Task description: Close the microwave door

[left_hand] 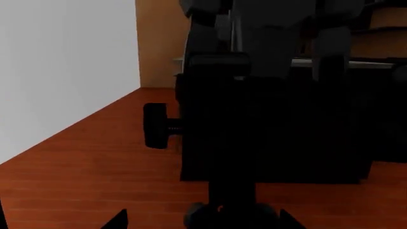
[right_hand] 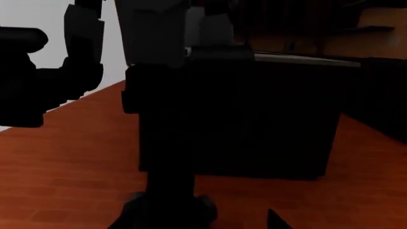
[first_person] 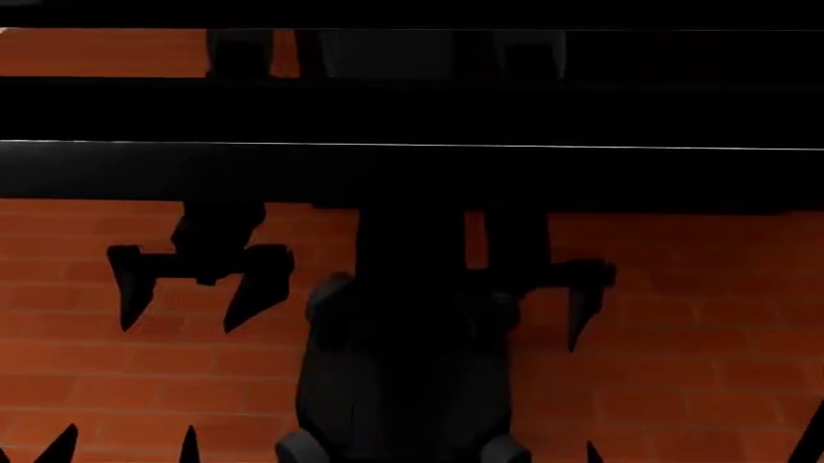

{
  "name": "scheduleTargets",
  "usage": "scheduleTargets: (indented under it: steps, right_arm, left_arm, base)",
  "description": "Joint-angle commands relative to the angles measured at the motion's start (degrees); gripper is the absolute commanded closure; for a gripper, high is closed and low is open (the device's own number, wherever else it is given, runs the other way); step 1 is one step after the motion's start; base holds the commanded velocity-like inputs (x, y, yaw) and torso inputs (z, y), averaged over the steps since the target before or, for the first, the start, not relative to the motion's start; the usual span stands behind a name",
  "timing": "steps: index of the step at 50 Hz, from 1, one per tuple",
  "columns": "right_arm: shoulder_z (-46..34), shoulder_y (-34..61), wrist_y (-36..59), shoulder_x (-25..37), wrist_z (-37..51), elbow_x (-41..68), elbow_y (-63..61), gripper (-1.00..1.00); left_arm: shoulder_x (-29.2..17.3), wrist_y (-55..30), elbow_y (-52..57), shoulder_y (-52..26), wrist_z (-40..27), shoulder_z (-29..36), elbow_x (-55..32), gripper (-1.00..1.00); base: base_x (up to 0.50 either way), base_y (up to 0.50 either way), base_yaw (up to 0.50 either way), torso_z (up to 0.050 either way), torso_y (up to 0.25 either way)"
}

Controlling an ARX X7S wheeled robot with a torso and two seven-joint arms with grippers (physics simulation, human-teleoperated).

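The microwave door [first_person: 412, 111] fills the head view as a glossy black panel with a thin pale line across it and reddish-brown reflections below. Only the fingertips of my left gripper [first_person: 123, 449] show, at the bottom left, spread apart with nothing between them. My right gripper [first_person: 701, 446] shows its tips at the bottom right, also wide apart. Dark mirrored grippers and a robot body appear in the panel above them. In the left wrist view the left gripper [left_hand: 200, 222] is open. The right gripper [right_hand: 190, 224] shows one tip in its wrist view.
Both wrist views show a dark robot base [left_hand: 273, 133] with a side wheel [left_hand: 156, 125] on red-brown wood floor [left_hand: 89, 167], seemingly mirrored. A white wall [left_hand: 64, 62] stands at one side. Dark counters [right_hand: 375, 90] lie behind.
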Motion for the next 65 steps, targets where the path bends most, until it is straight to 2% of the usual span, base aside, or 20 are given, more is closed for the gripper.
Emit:
scheduleTargets:
  steps: [1,9,41,65]
  right_arm:
    - [-0.21,0.01,0.24,0.38,0.32,0.65,-0.61,-1.0]
    - [-0.55,-0.06,0.91,0.63,0.24,1.35,-1.03,-1.0]
    - [-1.75,0.6,-1.27,1.18,1.09,1.25,1.82,-1.0]
    - [-2.13,0.01,-1.59,1.99,1.65,2.24,-0.66,-1.0]
  left_arm:
    - [-0.29,-0.12,0.34,0.0,-0.41,0.46,-0.24,-1.0]
    - [-0.56,-0.33,0.72,0.0,-0.69,0.75,-0.41,-1.0]
    - [-1.31,0.71,-0.05,-0.27,-1.32,1.74,-1.04,-1.0]
    - [-1.92,0.95,0.08,-0.3,-1.88,2.4,-1.5,-1.0]
  base:
    - [0.0,0.0,0.0,0.0,0.0]
    - [-0.08,0.0,0.0,0.0,0.0]
    - [-0.5,0.0,0.0,0.0,0.0]
    - [0.0,0.02,0.0,0.0,0.0]
